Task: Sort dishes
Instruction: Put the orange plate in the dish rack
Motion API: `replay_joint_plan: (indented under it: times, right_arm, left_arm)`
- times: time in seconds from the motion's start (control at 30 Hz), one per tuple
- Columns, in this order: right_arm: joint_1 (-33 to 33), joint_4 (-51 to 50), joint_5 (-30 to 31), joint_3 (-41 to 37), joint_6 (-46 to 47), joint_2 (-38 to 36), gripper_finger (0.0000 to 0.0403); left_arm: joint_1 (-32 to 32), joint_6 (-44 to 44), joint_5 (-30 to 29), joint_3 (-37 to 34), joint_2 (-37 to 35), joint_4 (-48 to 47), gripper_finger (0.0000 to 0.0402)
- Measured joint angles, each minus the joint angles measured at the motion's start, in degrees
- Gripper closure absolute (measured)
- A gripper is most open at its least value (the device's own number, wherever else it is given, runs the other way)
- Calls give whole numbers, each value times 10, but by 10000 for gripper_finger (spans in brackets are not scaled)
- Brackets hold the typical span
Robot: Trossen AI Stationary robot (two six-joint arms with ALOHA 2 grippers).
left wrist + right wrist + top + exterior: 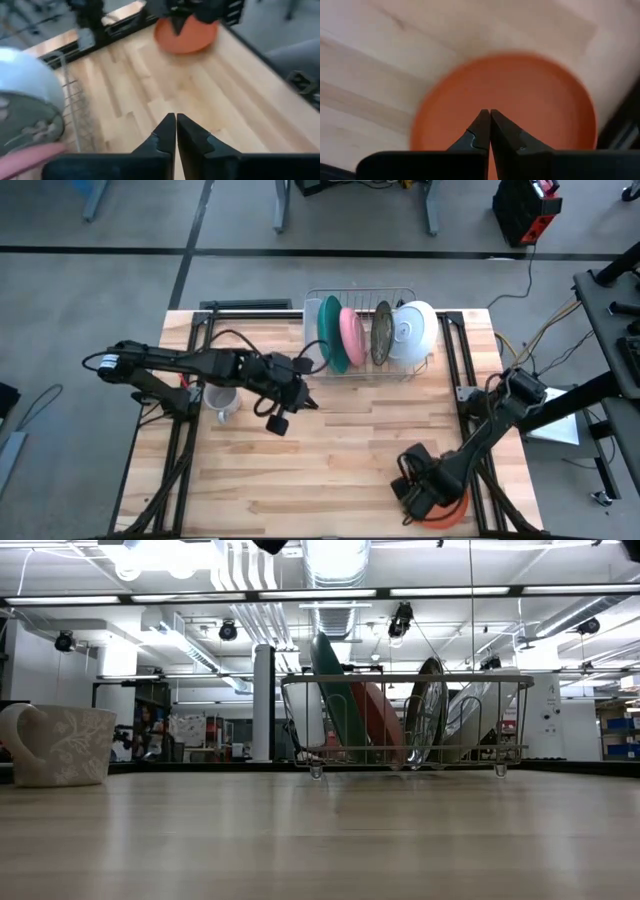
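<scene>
An orange-red plate lies flat on the table near its near right corner. My right gripper is shut and points down over the plate's middle. A teal plate, a pink plate, a dark green plate and a white bowl stand on edge in the wire rack at the far side. My left gripper is shut and holds nothing, hovering over the table's middle, near the rack's left end. My right gripper's shut fingertips point down from above at the middle of the orange-red plate, which lies flat on the table. I cannot tell whether they touch it.
A small grey mug stands left of centre, under the left arm. Bare wooden tabletop lies between the two grippers. Black frame rails run along the table's left and right sides.
</scene>
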Motion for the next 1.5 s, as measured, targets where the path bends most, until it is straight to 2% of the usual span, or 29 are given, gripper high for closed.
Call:
replay_joint_plan:
  times: [0.13,0.27,0.5,0.57,0.7,0.8,0.93,1.0,1.07,1.2,1.33,1.5]
  right_arm:
    - [16,1,-58,0,39,22,403]
    - [18,15,-63,-3,50,55,403]
    - [-5,99,-72,-12,-8,130,403]
    - [-19,144,-46,-12,-49,136,403]
    - [-56,275,96,2,-168,142,403]
    - [-83,275,185,18,-248,128,403]
    - [-105,238,206,34,-315,81,403]
    - [-106,197,206,34,-313,67,403]
    - [-103,115,205,33,-268,44,403]
    - [-90,-47,168,14,-155,-1,403]
    - [-87,-21,153,-44,-130,-58,403]
    - [-89,61,122,-156,-116,-101,403]
  left_arm:
    - [-18,-21,-39,-13,-1,1,400]
    - [-31,-35,-40,-24,-3,14,401]
    - [-33,-68,-64,-50,-8,17,401]
    - [-37,-69,-72,-59,-8,17,401]
    - [-47,-69,-75,-83,-8,30,401]
    - [-56,-69,-75,-99,-8,37,401]
    - [-76,-68,-69,-125,-9,43,401]
    - [-88,-68,-69,-143,-6,43,401]
    - [-101,-61,-69,-166,-5,69,401]
    - [-131,-12,-82,-218,-4,182,401]
    - [-152,23,-112,-259,3,331,401]
    - [-162,48,-155,-275,43,428,401]
